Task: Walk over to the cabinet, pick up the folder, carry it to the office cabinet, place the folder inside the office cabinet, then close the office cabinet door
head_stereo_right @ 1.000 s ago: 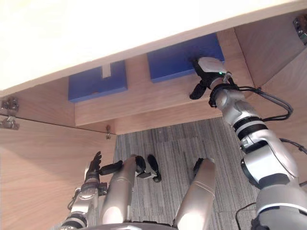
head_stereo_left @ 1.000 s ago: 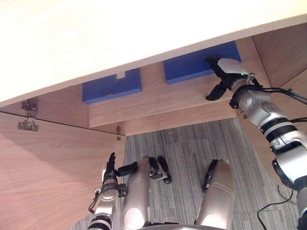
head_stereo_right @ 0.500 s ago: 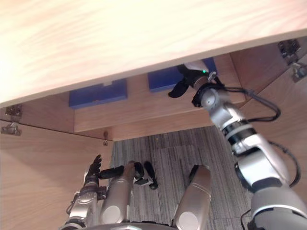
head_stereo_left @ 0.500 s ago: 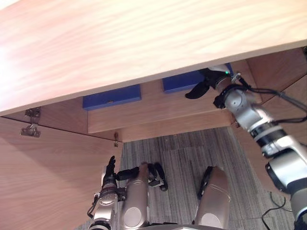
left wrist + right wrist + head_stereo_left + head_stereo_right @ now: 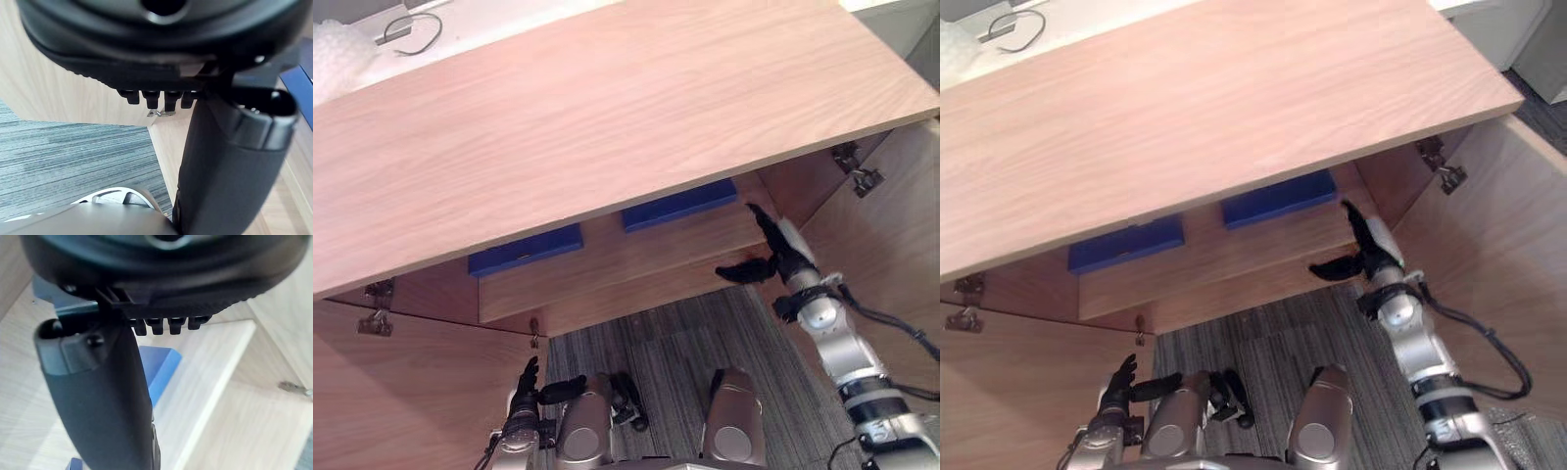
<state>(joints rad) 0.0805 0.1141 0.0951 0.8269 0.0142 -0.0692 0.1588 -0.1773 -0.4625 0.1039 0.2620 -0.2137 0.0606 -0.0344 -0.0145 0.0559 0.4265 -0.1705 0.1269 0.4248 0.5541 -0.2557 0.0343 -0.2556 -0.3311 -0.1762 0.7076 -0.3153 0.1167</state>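
Note:
Two blue folders lie flat on the shelf (image 5: 636, 257) inside the open wooden cabinet: one at the right (image 5: 680, 204) and one at the left (image 5: 525, 250). My right hand (image 5: 773, 257) hangs open just before the shelf's right front corner, its thumb spread, apart from the right folder and holding nothing. In the right wrist view that folder (image 5: 159, 369) lies past my right hand's thumb (image 5: 98, 382). My left hand (image 5: 524, 385) is low down by the left door, open and empty. The left wrist view has its thumb (image 5: 220, 171) before the cabinet's lower wood.
The cabinet's broad top board (image 5: 607, 127) overhangs the shelf. Both doors stand open, the left door (image 5: 401, 392) and the right door (image 5: 891, 235), with metal hinges (image 5: 857, 176) inside. Grey striped carpet (image 5: 675, 338) lies before the cabinet. A loose cable (image 5: 411, 27) rests behind the top.
My right hand has drawn back out of the cabinet, from the right folder up to the shelf's front corner. The camera has moved, so more of the cabinet top shows.

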